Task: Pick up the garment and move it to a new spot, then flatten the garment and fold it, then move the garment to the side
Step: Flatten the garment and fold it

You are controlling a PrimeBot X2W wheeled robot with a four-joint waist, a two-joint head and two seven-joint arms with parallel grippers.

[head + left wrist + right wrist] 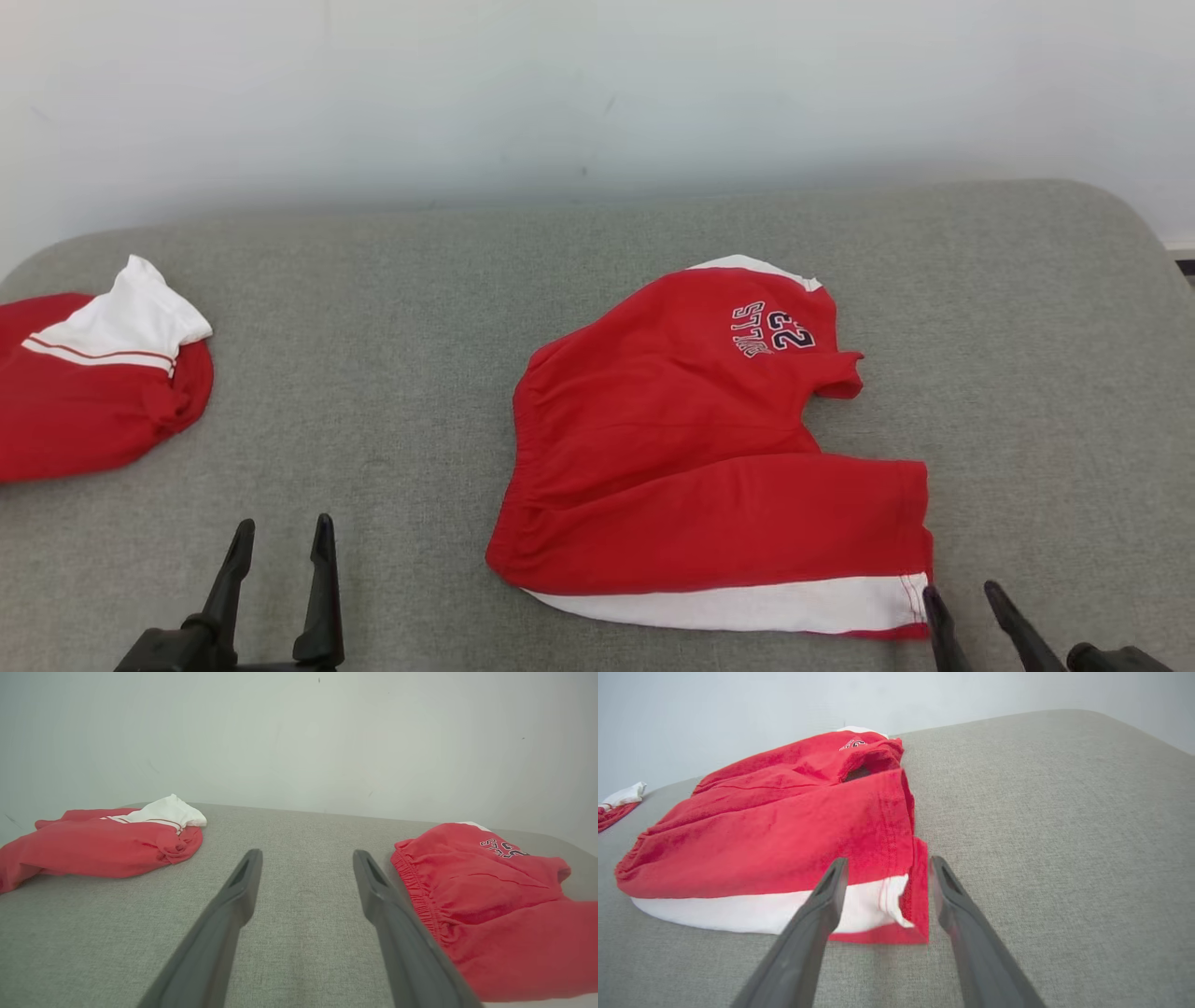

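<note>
Right gripper (888,860): jaws parted, the hem corner of the shorts (784,826) lying loose between them, likely just let go. Left gripper (307,852): jaws spread wide over bare cushion (299,933), shorts just right of them, waistband nearest.

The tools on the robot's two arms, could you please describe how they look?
The left tool and right tool look alike: each has two long, slim, matt charcoal fingers that taper to blunt tips, with a narrow recessed slot on the inner face near each tip, rising from a dark base.
</note>
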